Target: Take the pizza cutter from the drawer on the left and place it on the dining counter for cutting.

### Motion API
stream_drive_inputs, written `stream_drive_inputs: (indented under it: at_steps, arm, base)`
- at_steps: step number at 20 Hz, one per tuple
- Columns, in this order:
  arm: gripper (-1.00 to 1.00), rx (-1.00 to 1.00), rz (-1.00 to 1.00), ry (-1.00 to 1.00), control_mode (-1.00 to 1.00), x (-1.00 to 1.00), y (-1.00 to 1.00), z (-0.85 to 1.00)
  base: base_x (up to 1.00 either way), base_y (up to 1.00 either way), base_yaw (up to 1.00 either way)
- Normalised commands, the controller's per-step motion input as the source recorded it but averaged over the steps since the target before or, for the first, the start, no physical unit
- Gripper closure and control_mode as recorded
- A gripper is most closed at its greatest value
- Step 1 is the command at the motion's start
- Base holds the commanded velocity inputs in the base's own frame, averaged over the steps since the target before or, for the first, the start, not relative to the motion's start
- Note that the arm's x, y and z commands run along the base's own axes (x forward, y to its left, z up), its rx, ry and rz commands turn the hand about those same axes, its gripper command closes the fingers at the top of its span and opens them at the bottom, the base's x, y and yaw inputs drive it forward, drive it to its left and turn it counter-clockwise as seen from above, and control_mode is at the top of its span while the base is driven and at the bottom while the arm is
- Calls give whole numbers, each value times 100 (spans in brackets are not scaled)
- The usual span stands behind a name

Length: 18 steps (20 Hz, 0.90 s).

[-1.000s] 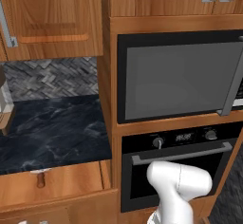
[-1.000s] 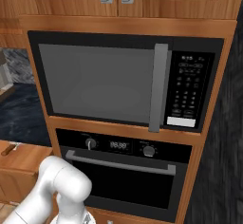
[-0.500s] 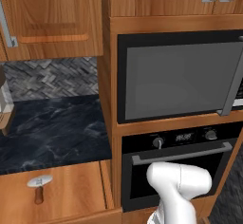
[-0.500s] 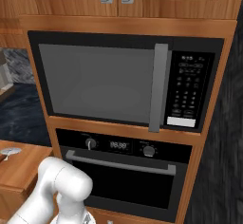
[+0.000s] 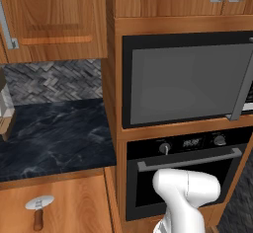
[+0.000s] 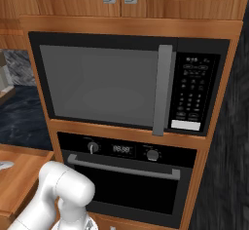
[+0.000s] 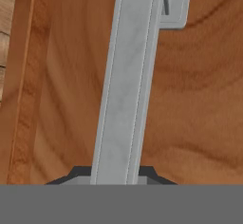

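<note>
In the left base view, a short black marble bench with a grey herringbone backsplash occupies the left side, beneath a wooden wall cabinet with a silver bar pull at its left edge. A pale object stands at the bench's far left edge, cut off by the frame; what it is cannot be told. Directly below the bench's front edge, the drawer stands pulled out, its wooden floor exposed. The pizza cutter lies flat on that floor near the drawer's left part, round steel blade toward the bench, brown wooden handle pointing toward the camera. In the right base view the blade shows as a grey sliver at the left frame edge. To the right of the drawer, a wooden column holds a built-in microwave with a grey door, and below it a black oven with knobs, a small display and a silver bar handle. The white arm rises in front of the oven at lower right and bends downward out of frame. In the hand view, the claw is closed on the silver bar handle of the drawer front, the dark fingertips sitting on either side of the bar against the wood.
</note>
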Motion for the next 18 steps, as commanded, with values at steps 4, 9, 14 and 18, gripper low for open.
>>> stream_drive_inputs:
  at_steps: [4, 9, 14, 18]
  arm:
    - [100, 0, -2, 0, -100, -63, 0, 0]
    - [100, 0, 0, 0, -100, -28, 0, 0]
    - [-100, 0, 0, 0, -100, 0, 0, 0]
    - [-100, 0, 0, 0, -100, -23, 0, 0]
  base:
    - [0, 0, 0]
    - [0, 0, 0]
    - [0, 0, 0]
    - [0, 0, 0]
